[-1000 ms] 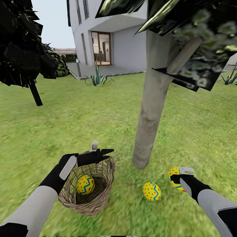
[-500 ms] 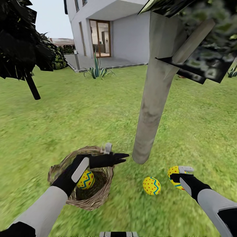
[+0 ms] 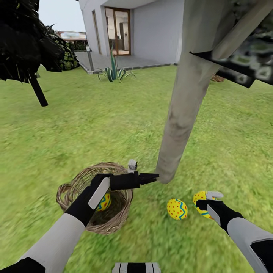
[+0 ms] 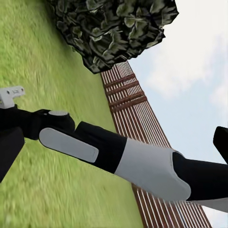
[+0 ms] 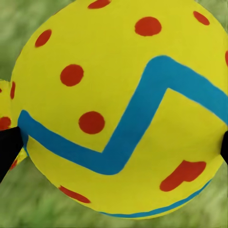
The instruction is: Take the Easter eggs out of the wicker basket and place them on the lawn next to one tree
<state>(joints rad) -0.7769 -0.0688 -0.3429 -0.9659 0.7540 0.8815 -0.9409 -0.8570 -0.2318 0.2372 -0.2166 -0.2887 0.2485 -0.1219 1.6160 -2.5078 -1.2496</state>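
Note:
The wicker basket [image 3: 76,185] stands on the lawn [image 3: 94,125] with one Easter egg [image 3: 105,202] inside, half hidden by my left forearm. My left gripper [image 3: 142,171] hovers open past the basket's right rim, pointing at the foot of the tree [image 3: 178,125]; its dark fingers [image 4: 7,152] stand wide apart with nothing between them. A second egg [image 3: 177,209] lies on the grass just right of the trunk's base. My right gripper [image 3: 207,201] is shut on a third egg [image 3: 200,198], low over the grass; the same egg [image 5: 118,95] sits between the dark fingertips [image 5: 7,147].
A black-leaved tree with a thin dark trunk [image 3: 38,91] stands at the far left. A spiky plant [image 3: 113,72] and the white house [image 3: 151,30] lie beyond. A brown slatted fence [image 4: 137,109] and foliage [image 4: 109,28] show behind my left forearm.
The head view has moved in toward the trunk. My left gripper has slid from the basket's far rim toward the trunk's foot. The right gripper still holds its egg.

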